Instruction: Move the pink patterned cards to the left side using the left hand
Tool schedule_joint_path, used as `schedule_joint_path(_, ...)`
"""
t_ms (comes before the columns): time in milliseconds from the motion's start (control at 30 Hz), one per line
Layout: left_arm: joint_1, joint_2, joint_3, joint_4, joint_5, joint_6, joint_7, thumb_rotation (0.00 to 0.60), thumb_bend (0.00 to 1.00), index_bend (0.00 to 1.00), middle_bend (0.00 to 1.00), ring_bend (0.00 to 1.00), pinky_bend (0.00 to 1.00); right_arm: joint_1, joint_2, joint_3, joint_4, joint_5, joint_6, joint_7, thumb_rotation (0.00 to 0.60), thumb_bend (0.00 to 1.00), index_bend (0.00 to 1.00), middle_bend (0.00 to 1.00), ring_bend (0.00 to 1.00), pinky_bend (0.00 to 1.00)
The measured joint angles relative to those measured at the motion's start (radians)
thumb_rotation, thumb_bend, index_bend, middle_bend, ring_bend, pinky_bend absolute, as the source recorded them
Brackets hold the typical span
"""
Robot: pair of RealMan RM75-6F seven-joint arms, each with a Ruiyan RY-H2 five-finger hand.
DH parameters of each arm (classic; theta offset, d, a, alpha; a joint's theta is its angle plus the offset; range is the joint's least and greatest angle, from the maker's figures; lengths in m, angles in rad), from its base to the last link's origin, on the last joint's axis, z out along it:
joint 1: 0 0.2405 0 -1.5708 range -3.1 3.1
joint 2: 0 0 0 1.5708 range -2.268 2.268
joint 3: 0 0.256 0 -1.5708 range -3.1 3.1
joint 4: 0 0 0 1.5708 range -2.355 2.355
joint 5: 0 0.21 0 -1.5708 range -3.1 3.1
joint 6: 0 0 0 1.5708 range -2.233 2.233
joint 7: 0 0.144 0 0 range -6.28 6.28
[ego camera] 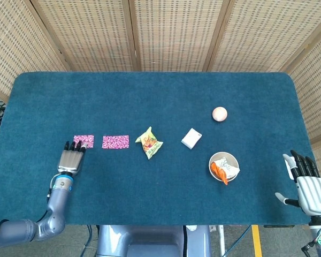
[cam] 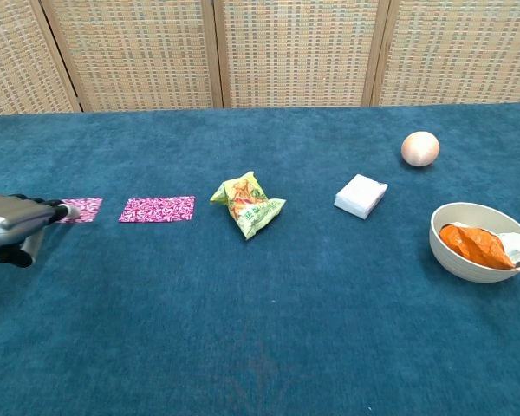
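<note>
left hand (ego camera: 70, 159): my fingers (ego camera: 78, 145) flat on the left card (ego camera: 84, 141)
other card (ego camera: 115, 142): lying apart, right of it
counter (ego camera: 37, 107): open cloth leftward
right hand (ego camera: 310, 186): fingers apart

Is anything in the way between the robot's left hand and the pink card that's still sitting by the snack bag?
Only the other pink card, under the left hand's fingers. Between it and the second pink card lies bare blue table; the snack bag sits beyond.

Bright even light, soft faint shadows, sharp focus, no glare
</note>
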Motion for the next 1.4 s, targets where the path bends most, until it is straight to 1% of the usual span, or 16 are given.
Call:
schedule_joint_path(167, 0.017, 0.030, 0.007, 0.015, 0.009, -0.010, -0.022, 0.600, 0.96, 0.06, 0.00, 0.00, 0.00, -0.002, -0.001, -0.001, -0.003, -0.005, 0.006, -0.008, 0.600, 0.13, 0.00, 0.00, 0.00, 0.00)
schedule_joint_path(300, 0.021, 0.047, -0.012, -0.004, 0.044, -0.013, -0.072, 0.600, 0.96, 0.06, 0.00, 0.00, 0.00, -0.003, -0.004, -0.002, -0.003, -0.008, 0.010, -0.012, 0.600, 0.13, 0.00, 0.00, 0.00, 0.00)
schedule_joint_path(400, 0.021, 0.067, -0.038, -0.059, 0.076, -0.013, -0.115, 0.600, 0.96, 0.06, 0.00, 0.00, 0.00, -0.003, -0.005, -0.001, -0.002, -0.007, 0.010, -0.013, 0.600, 0.13, 0.00, 0.00, 0.00, 0.00)
schedule_joint_path(500, 0.016, 0.083, -0.056, -0.118, 0.103, -0.010, -0.131, 0.600, 0.96, 0.06, 0.00, 0.00, 0.00, -0.003, -0.005, -0.001, -0.003, -0.007, 0.009, -0.013, 0.600, 0.13, 0.00, 0.00, 0.00, 0.00)
schedule_joint_path(567, 0.007, 0.089, -0.065, -0.162, 0.122, -0.003, -0.128, 0.600, 0.96, 0.06, 0.00, 0.00, 0.00, -0.003, -0.004, -0.001, -0.003, -0.007, 0.009, -0.010, 0.600, 0.13, 0.00, 0.00, 0.00, 0.00)
schedule_joint_path(667, -0.010, 0.083, -0.072, -0.195, 0.130, 0.009, -0.101, 0.600, 0.96, 0.06, 0.00, 0.00, 0.00, -0.003, -0.002, -0.001, -0.002, -0.006, 0.009, -0.005, 0.600, 0.13, 0.00, 0.00, 0.00, 0.00)
schedule_joint_path(800, -0.037, 0.043, -0.078, -0.206, 0.106, 0.025, -0.046, 0.600, 0.96, 0.06, 0.00, 0.00, 0.00, -0.004, 0.002, 0.001, 0.000, -0.004, 0.009, 0.008, 0.600, 0.13, 0.00, 0.00, 0.00, 0.00)
schedule_joint_path(967, -0.069, -0.014, -0.094, -0.200, 0.036, 0.050, 0.021, 0.600, 0.96, 0.06, 0.00, 0.00, 0.00, -0.004, 0.007, 0.002, 0.004, 0.001, 0.006, 0.024, 0.600, 0.13, 0.00, 0.00, 0.00, 0.00)
schedule_joint_path(1133, -0.106, -0.065, -0.122, -0.175, -0.039, 0.065, 0.070, 0.600, 0.95, 0.06, 0.00, 0.00, 0.00, -0.003, 0.010, 0.003, 0.008, 0.002, 0.001, 0.035, 0.600, 0.13, 0.00, 0.00, 0.00, 0.00)
schedule_joint_path(1400, -0.133, -0.098, -0.127, -0.125, -0.063, 0.067, 0.095, 0.600, 0.95, 0.06, 0.00, 0.00, 0.00, -0.002, 0.013, 0.004, 0.011, 0.007, -0.005, 0.042, 0.600, 0.13, 0.00, 0.00, 0.00, 0.00)
